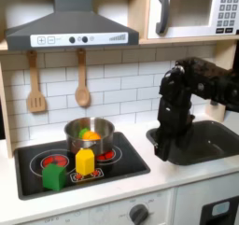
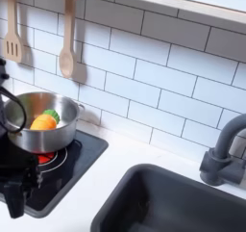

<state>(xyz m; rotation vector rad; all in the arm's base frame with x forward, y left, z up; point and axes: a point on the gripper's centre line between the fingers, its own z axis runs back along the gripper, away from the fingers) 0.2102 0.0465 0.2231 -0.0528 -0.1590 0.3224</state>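
Observation:
My black gripper (image 1: 161, 147) hangs fingers-down over the white counter, between the stove (image 1: 121, 165) and the sink (image 1: 213, 143). It looks open and holds nothing. The nearest things are on the stove to the first exterior view's left. A steel pot (image 1: 90, 135) there holds an orange piece (image 1: 91, 133) and a green one. In front of the pot stand a yellow block (image 1: 85, 161) and a green block (image 1: 54, 176). The second exterior view shows the pot (image 2: 46, 130) with the orange piece (image 2: 43, 122) in it.
A wooden spatula (image 1: 35, 83) and a wooden spoon (image 1: 82, 79) hang on the tiled wall under the range hood (image 1: 70, 28). A microwave (image 1: 191, 12) sits at the upper right. A grey faucet (image 2: 227, 155) stands behind the dark sink (image 2: 183, 202).

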